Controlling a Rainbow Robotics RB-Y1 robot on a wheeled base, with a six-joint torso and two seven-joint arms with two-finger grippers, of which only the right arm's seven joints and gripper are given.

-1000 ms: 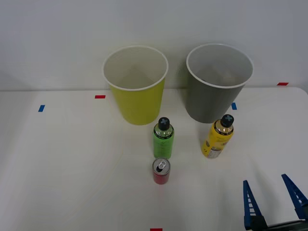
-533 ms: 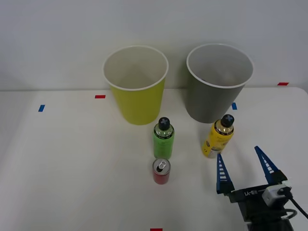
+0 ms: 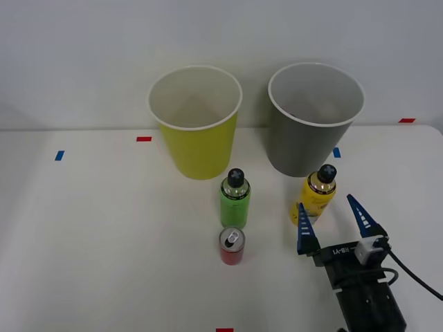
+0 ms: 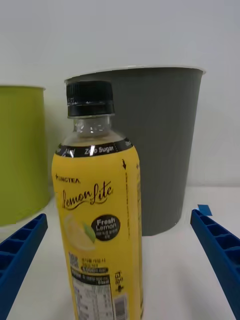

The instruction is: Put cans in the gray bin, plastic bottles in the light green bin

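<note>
— While the right end effector (image 3: 332, 217) hovers spread above the tabletop (image 3: 104, 235), where's the yellow lemon-tea bottle (image 3: 313, 196)?
— Upright between the blue fingers (image 4: 215, 250), untouched, just before the gray bin (image 3: 311, 131).

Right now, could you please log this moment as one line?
right tool open | approaching yellow bottle | bottle upright, ungrasped | can untouched

Two bottles (image 3: 235, 200) – one can (image 3: 232, 246) – two bins (image 3: 196, 121)
</note>
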